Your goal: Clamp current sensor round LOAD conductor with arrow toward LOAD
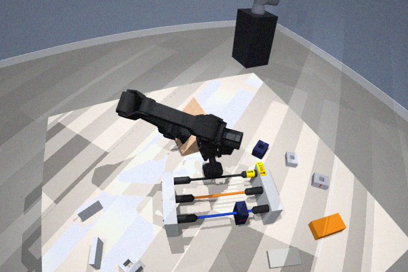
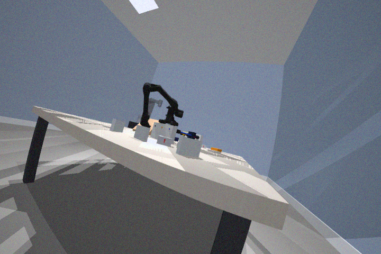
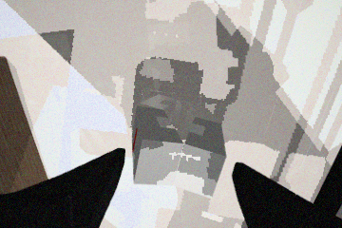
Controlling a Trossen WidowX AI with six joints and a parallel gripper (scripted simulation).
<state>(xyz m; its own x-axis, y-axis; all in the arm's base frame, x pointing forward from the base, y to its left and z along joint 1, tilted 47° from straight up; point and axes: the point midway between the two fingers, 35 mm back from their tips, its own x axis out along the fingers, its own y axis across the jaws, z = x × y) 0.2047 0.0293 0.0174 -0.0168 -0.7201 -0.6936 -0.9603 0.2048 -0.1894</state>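
The grey sensor (image 3: 150,166) stands on the table with its jaws parted and a red mark on its left side in the wrist view. My gripper (image 3: 180,162) (image 1: 212,170) is open and points down over it. The fingers stand on either side of the sensor in the wrist view; whether they touch it cannot be told. In the top view the gripper hides most of the sensor. The black LOAD conductor (image 1: 232,175) (image 3: 337,178) runs close beside the gripper, between two posts. A yellow arrow tag (image 1: 250,173) and yellow LOAD label (image 1: 260,168) mark its right end.
Orange (image 1: 217,195) and blue (image 1: 214,215) conductors run parallel. A navy clamp (image 1: 241,213) sits around the blue one. A wooden block (image 1: 194,105) (image 3: 9,123) stands beside the gripper. A navy block (image 1: 260,149), grey blocks (image 1: 291,159) (image 1: 321,180) and an orange block (image 1: 328,226) lie right.
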